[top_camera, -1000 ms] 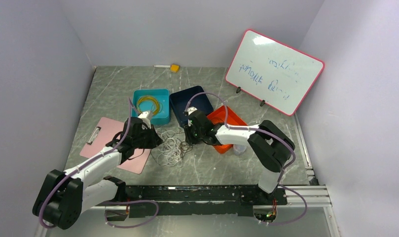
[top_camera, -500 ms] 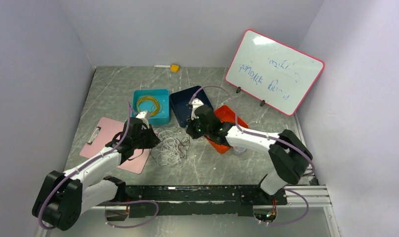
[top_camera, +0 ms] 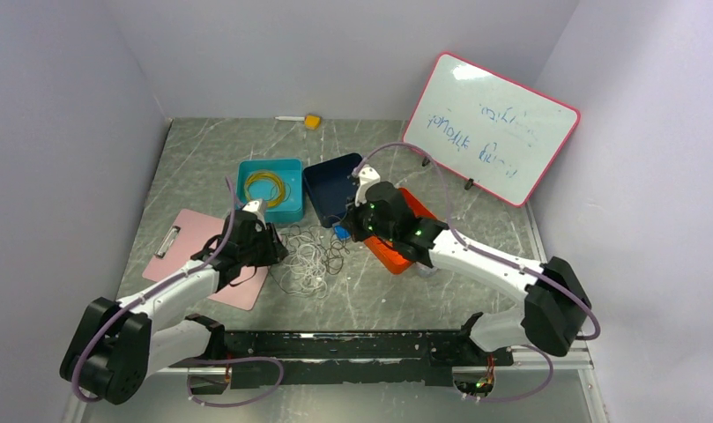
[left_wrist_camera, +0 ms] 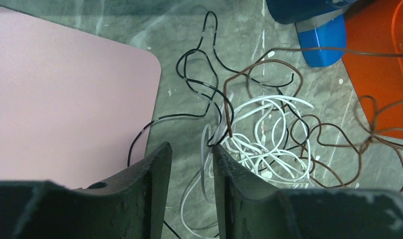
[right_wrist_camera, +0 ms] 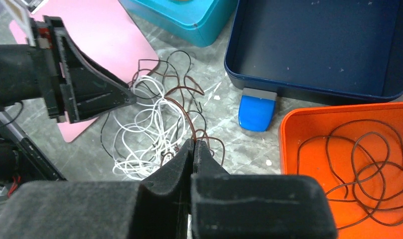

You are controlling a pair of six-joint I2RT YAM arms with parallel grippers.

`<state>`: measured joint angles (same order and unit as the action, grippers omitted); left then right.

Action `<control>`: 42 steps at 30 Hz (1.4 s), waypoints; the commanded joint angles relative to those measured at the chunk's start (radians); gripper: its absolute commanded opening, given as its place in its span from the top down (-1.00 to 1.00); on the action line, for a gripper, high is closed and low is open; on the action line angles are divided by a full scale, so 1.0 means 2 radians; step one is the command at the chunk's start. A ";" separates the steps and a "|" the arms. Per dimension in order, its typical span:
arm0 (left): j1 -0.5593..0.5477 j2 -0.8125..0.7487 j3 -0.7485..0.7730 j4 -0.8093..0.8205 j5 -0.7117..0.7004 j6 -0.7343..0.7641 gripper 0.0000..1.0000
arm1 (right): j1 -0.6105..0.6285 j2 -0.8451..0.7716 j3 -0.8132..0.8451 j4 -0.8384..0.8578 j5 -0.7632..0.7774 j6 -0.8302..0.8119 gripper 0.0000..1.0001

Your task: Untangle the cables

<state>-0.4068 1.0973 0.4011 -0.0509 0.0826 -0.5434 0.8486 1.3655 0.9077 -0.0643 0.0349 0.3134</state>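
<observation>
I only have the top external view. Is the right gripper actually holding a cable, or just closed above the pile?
Observer: The right wrist view shows the right gripper shut on a brown cable.
Operator: And the left?
Observer: The left gripper is open; white cables pass through the gap, unpinched.
Operator: Anything in the orange tray?
Observer: A loose brown coil lies inside the orange tray.

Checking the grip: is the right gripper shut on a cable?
Shut: the right gripper is closed with no gap, pinching a brown cable at its tips.
</observation>
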 commanded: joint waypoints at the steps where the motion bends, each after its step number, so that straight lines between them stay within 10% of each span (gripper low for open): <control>1: -0.003 0.007 0.018 0.000 -0.013 -0.006 0.14 | 0.003 -0.040 0.027 -0.018 -0.006 -0.001 1.00; 42: -0.002 -0.252 0.150 -0.173 -0.117 -0.063 -0.42 | 0.001 -0.135 0.028 -0.059 -0.004 0.041 1.00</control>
<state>-0.4076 0.6144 0.6174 -0.3099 -0.1059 -0.6437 0.8486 1.1210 0.9688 -0.1783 0.0593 0.4034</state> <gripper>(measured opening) 0.706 0.010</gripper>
